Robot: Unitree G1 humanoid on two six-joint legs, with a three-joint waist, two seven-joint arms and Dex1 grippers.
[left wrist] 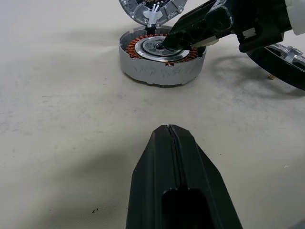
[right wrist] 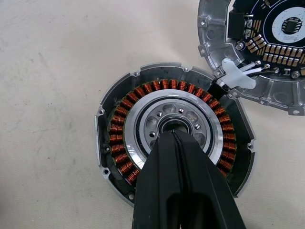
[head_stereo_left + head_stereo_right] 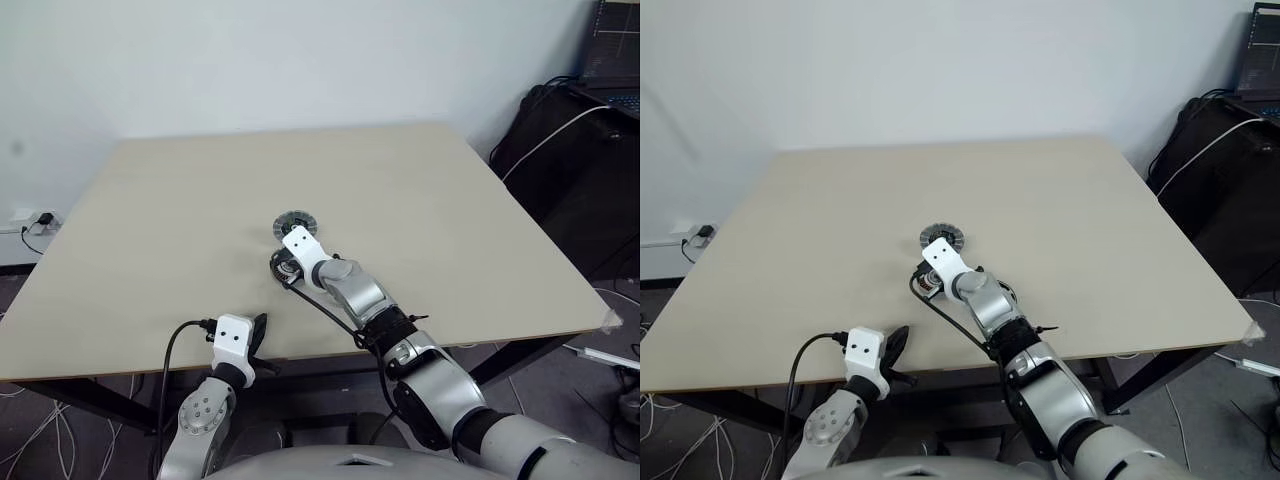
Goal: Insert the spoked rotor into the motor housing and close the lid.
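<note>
The motor housing (image 2: 167, 138) lies open on the table, a copper ring of windings around a silvery centre; it also appears as the motor housing (image 1: 161, 53). My right gripper (image 2: 174, 136) is shut, its tip resting on the housing's hub and holding nothing. The lid (image 2: 267, 43) lies beside the housing, circuit-board face up, joined to it by short wires; from the head it is a ribbed disc, the lid (image 3: 294, 224). The spoked rotor (image 1: 286, 55) lies on the table beside the housing, partly under my right arm. My left gripper (image 1: 169, 131) is shut and empty at the table's near edge.
The beige table (image 3: 450, 220) is wide and bare around the parts. Black bags and a laptop (image 3: 612, 60) stand off its far right corner. Cables lie on the floor, and a wall socket (image 3: 30, 220) sits at the left.
</note>
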